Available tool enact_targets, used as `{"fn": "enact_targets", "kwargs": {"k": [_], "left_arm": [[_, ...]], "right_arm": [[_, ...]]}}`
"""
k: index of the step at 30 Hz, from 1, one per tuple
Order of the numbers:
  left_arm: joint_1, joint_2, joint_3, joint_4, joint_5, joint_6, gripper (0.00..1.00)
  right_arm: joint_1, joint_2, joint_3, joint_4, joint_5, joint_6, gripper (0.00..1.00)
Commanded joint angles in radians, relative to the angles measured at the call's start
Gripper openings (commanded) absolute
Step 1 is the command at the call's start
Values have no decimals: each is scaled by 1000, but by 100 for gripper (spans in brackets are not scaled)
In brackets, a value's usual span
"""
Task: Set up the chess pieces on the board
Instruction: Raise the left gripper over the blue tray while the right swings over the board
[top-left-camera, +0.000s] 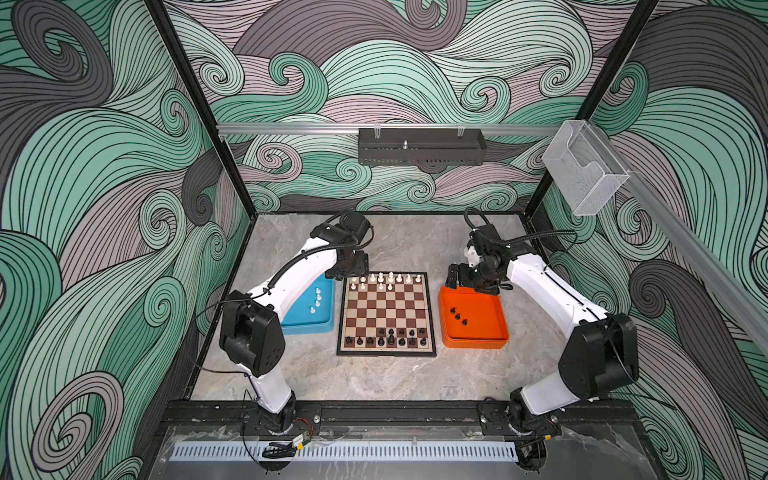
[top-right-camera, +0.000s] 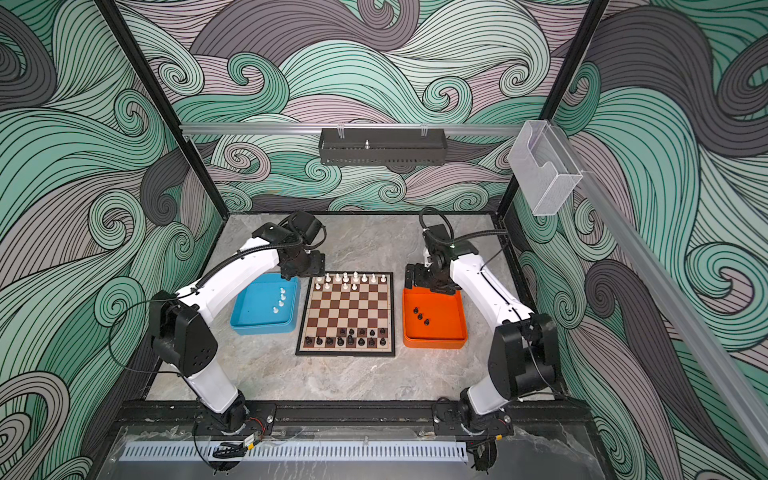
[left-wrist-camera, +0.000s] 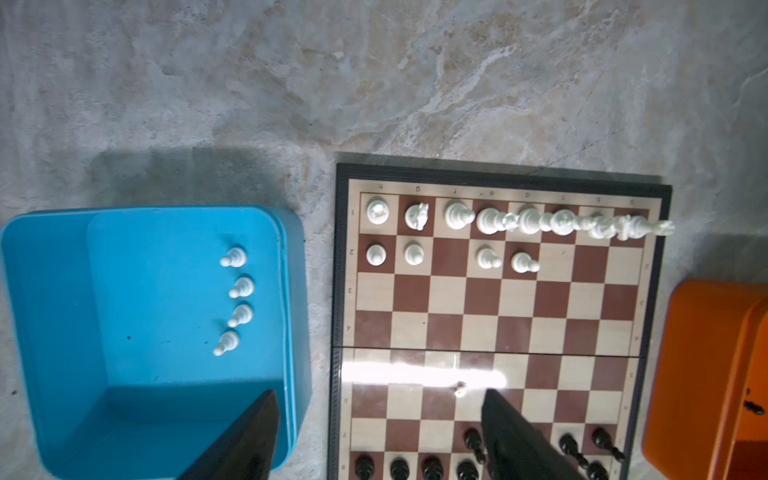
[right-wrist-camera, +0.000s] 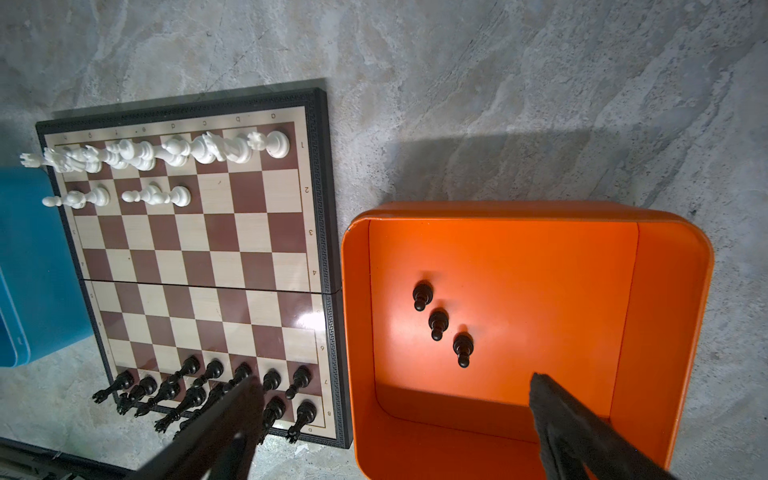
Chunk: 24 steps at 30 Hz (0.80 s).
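- The counter (top-left-camera: 386, 382) carries the board (top-left-camera: 386, 309) in the middle, between a blue tray (top-left-camera: 307, 328) on the left and an orange tray (top-left-camera: 476, 343) on the right.
- The board's far row is full of white pieces, with four white pawns (left-wrist-camera: 488, 257) in the row in front of them. That row still has one gap third from the left and three gaps on the right.
- The near side holds a full black back row and five black pawns (right-wrist-camera: 270, 378) toward the right.
- The left pincer (left-wrist-camera: 379, 392) hangs by the board's far left corner, wide and empty. The right pincer (right-wrist-camera: 395, 378) hangs over the orange tray's far edge, also wide and empty.
- Four white pawns (left-wrist-camera: 242, 286) stand in a close line in the blue tray, and three black pawns (right-wrist-camera: 437, 322) in the orange one.
- The step in hand is probably the left arm's next white pawn. It would do well to take a pawn at the end of the line, coming straight down with the fingers set across the line, so that neither nudges a neighbour.
- The grip should close low on the neck, and the lift should clear the tray wall. The pawn should go down upright, centred on a free second-row square, well apart from the tall back-row pieces.
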Motion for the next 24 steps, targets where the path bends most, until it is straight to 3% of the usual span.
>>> {"fn": "enact_targets", "kwargs": {"k": [1, 5, 11, 16, 24], "left_arm": [[55, -82, -46, -68, -42, -1, 88], [152, -157, -128, -59, -16, 3, 98], [306, -239, -228, -93, 4, 10, 98], [387, -260, -337, -57, 76, 32, 99], [406, -209, -429, -31, 145, 31, 91]], "right_arm": [[16, -39, -17, 27, -43, 22, 99], [69, -40, -22, 78, -70, 48, 99], [158, -70, -45, 219, -94, 116, 99], [250, 19, 9, 201, -83, 126, 99], [377, 120, 45, 217, -112, 153, 99]]}}
